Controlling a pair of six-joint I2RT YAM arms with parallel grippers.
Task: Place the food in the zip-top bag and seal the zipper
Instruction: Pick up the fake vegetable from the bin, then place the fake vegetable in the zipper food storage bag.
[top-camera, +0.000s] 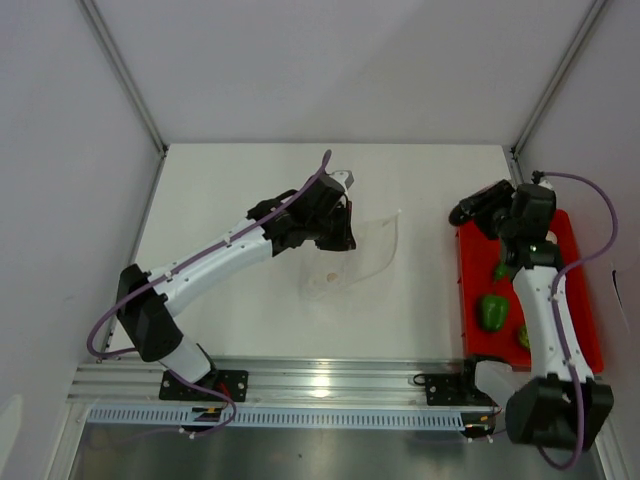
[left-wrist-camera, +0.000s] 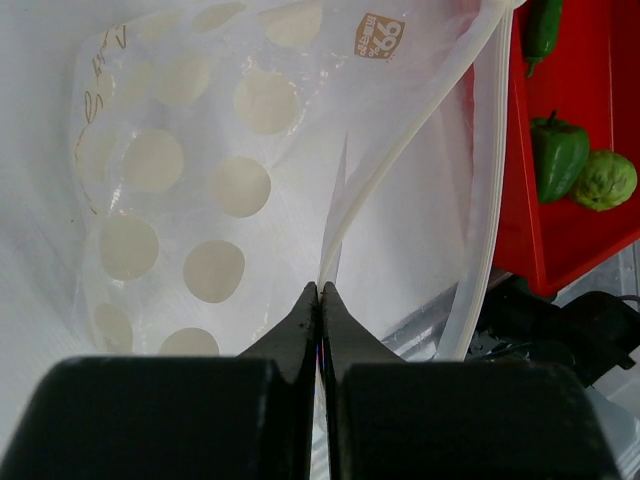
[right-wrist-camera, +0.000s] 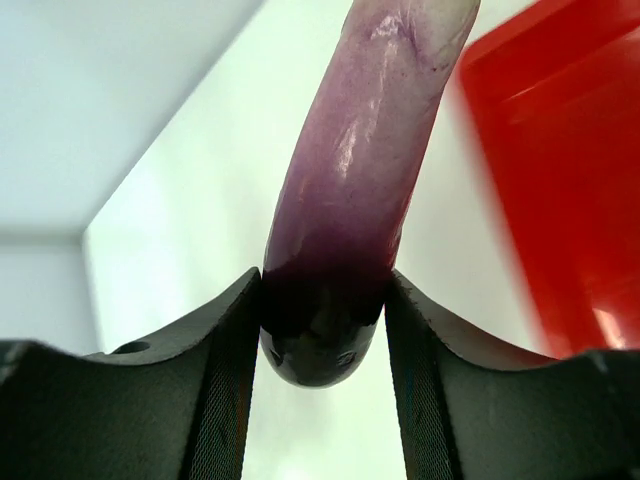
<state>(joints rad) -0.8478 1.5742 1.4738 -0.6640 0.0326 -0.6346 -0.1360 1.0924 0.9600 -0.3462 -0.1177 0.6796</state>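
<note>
The clear zip-top bag (top-camera: 362, 250) is held up by its mouth over the white table; in the left wrist view (left-wrist-camera: 200, 180) it shows pale round dots. My left gripper (top-camera: 341, 236) is shut on the bag's mouth edge (left-wrist-camera: 320, 292), beside the whitish zipper strip (left-wrist-camera: 400, 165). My right gripper (top-camera: 470, 211) is shut on the purple long piece (right-wrist-camera: 350, 190), held above the red tray's far left corner. A dark green long piece (top-camera: 500, 270), a green pepper-shaped piece (top-camera: 493, 312) and a bright green round piece (top-camera: 523, 337) lie in the tray. A whitish ball shows in part there, beside my right arm.
The red tray (top-camera: 585, 310) sits at the table's right edge, under the right arm, and also shows in the left wrist view (left-wrist-camera: 590, 230). White walls close in the table on three sides. A metal rail (top-camera: 320, 380) runs along the near edge.
</note>
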